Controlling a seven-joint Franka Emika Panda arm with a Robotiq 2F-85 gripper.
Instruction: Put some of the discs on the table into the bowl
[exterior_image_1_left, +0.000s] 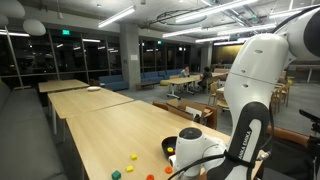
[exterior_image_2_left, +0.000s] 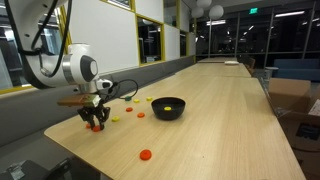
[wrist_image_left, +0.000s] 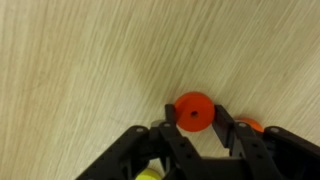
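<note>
Where the wrist view looks straight down at the pale wood of the table, the gripper comes in from the bottom edge. Black fingers stand close on either side of a red disc and touch its rim: jaws closed onto it, disc flat on the wood. Orange disc just beside the finger farther right in view, partly hidden by it. Something yellow-green at the bottom edge, blurred; cannot tell what.

In an exterior view the gripper points down at the table near its front corner, tips at the surface. The red disc is visible between them. Bowl, black and low, near the gripper but apart from it, toward the middle of the top. A yellow piece lies inside. Loose discs between gripper and bowl; an orange one nearer the front edge.

In an exterior view the white arm fills the right side and hides the gripper. Bowl rim shows just beside the arm. On the table: yellow disc, red, green, orange, spread apart.
</note>
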